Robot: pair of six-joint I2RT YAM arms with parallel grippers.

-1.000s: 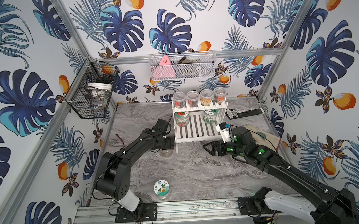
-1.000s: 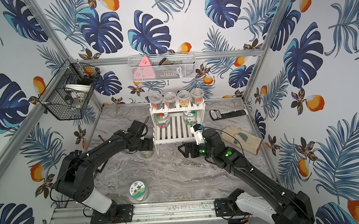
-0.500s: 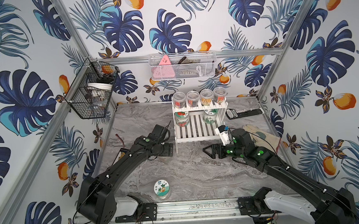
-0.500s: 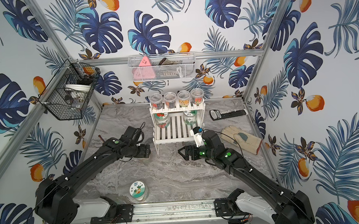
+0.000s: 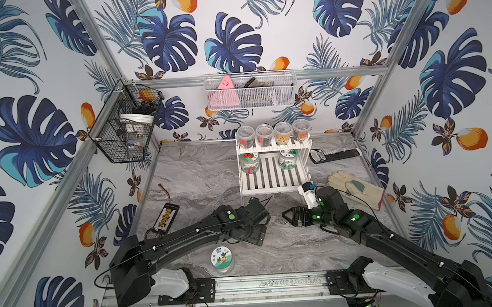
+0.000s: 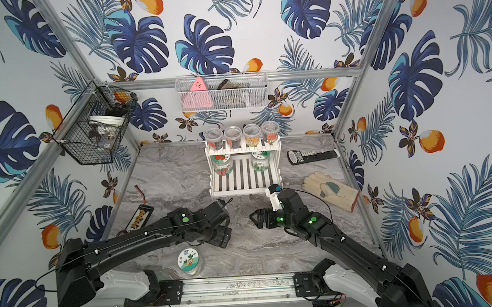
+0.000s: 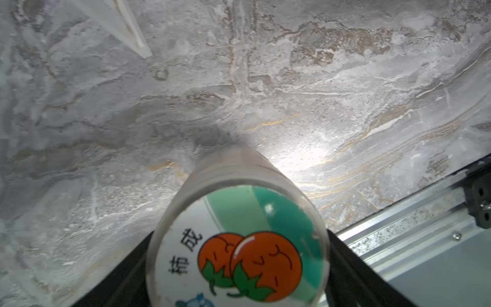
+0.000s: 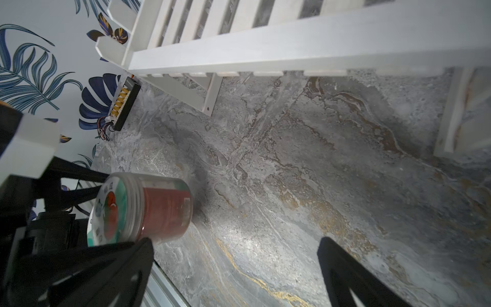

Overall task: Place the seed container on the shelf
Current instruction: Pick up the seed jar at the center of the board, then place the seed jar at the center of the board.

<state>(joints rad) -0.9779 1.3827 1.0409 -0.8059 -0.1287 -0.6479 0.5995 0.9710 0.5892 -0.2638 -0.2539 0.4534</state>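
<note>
My left gripper (image 7: 239, 234) is shut on a seed container (image 7: 247, 202), a clear jar whose white-and-green lid shows two orange fruits. The right wrist view shows that jar (image 8: 159, 210) lying sideways just above the marble, red contents inside. In both top views the left gripper (image 5: 257, 232) (image 6: 223, 237) sits in front of the shelf and the jar is hidden under the arm. The white stepped shelf (image 5: 273, 181) (image 6: 242, 183) (image 8: 265, 45) carries several jars. My right gripper (image 5: 289, 216) (image 8: 235, 242) faces the left one, open and empty.
Another jar (image 5: 222, 259) stands near the front rail (image 5: 276, 284). A glove (image 5: 355, 188) and a black remote (image 5: 335, 154) lie at the right, a connector board (image 5: 167, 219) at the left. A black wire basket (image 5: 123, 129) and a white mesh basket (image 5: 249, 91) hang on the walls.
My left arm has drawn back from the shelf's front left leg toward the front of the table, jar still gripped. The right gripper has opened wider and shifted slightly forward.
</note>
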